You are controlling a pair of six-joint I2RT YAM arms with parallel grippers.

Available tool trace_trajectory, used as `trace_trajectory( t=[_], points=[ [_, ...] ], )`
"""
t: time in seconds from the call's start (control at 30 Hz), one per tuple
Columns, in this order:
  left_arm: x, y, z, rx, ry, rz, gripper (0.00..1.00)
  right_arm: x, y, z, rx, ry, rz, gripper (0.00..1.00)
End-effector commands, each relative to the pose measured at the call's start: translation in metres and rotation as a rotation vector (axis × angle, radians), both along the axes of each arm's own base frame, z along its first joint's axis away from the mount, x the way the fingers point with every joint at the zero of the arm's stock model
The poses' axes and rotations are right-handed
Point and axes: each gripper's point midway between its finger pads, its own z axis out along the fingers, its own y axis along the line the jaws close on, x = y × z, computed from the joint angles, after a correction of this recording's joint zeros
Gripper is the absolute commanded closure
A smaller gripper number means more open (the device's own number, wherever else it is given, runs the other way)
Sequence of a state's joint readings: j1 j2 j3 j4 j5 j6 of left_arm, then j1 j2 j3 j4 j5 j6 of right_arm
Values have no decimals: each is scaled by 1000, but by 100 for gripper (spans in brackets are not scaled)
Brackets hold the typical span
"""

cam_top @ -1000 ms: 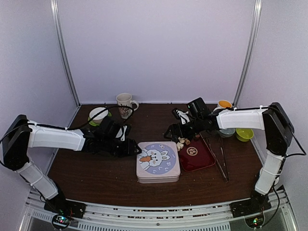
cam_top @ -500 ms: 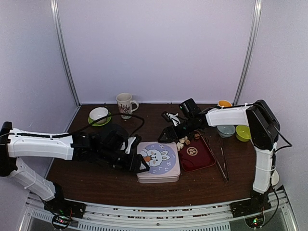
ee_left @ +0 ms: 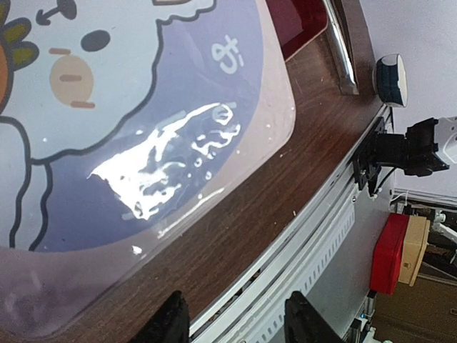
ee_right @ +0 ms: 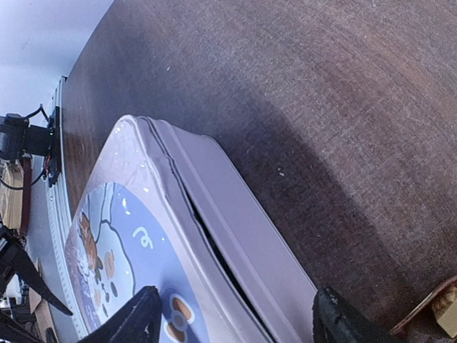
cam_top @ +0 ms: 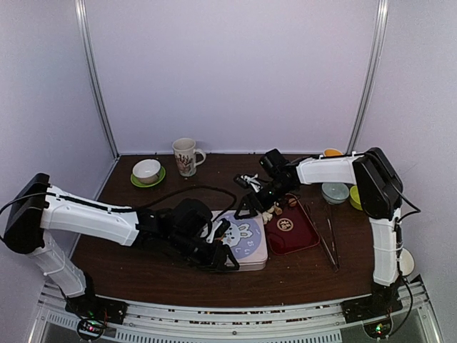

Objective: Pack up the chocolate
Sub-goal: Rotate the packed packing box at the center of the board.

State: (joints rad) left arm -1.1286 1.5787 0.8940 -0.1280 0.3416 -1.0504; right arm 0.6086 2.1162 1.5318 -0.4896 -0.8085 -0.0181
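The chocolate [cam_top: 269,211] is a small cluster of tan and cream pieces at the left corner of the dark-red tray [cam_top: 293,232]; one cream piece [ee_right: 446,306] shows at the edge of the right wrist view. A pale tin with a rabbit lid [cam_top: 239,239] lies beside the tray. My right gripper [cam_top: 246,207] is open and low over the tin's far edge [ee_right: 235,236], where the lid sits slightly ajar, one finger over the lid and one over the table. My left gripper [cam_top: 227,256] is open over the tin's near side, with nothing between its fingers [ee_left: 169,321].
Metal tongs [cam_top: 327,239] lie right of the tray. A mug [cam_top: 186,156] and a white bowl on a green saucer [cam_top: 146,171] stand at the back left. Several small bowls [cam_top: 334,191] sit at the back right. The table's near edge rail [ee_left: 300,236] is just past the left fingers.
My left arm has swung right and nearer, from the tin's left side to its near edge. The right gripper has moved left and down onto the tin's far edge, its jaws narrowing.
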Motion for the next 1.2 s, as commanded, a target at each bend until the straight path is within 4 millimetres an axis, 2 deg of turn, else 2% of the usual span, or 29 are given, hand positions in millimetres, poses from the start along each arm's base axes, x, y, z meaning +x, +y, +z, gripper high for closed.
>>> trace_trajectory(
  t=[0.0,0.13,0.23,0.43,0.63,0.77,0.93,1.17],
  points=[
    [11,-5,-8,-38,-3,12,53,-9,-4,0,-4,38,24,29],
    [29,0,-18,-43,-10,71,53,-15,-4,2,18,61,21,34],
    [46,12,-29,-22,-9,126,53,-21,-8,-4,12,89,6,39],
    [79,49,-38,22,-35,230,53,-35,-16,-2,33,141,-62,48],
    [96,82,-51,95,-46,283,53,-56,-20,5,106,201,-127,51],
    [110,102,-51,128,-64,345,53,-71,-24,6,122,227,-159,52],
    [123,106,-38,120,-105,368,52,-90,-34,2,107,256,-192,51],
    [130,109,-36,142,-113,384,48,-114,-46,-4,109,298,-241,56]
  ],
)
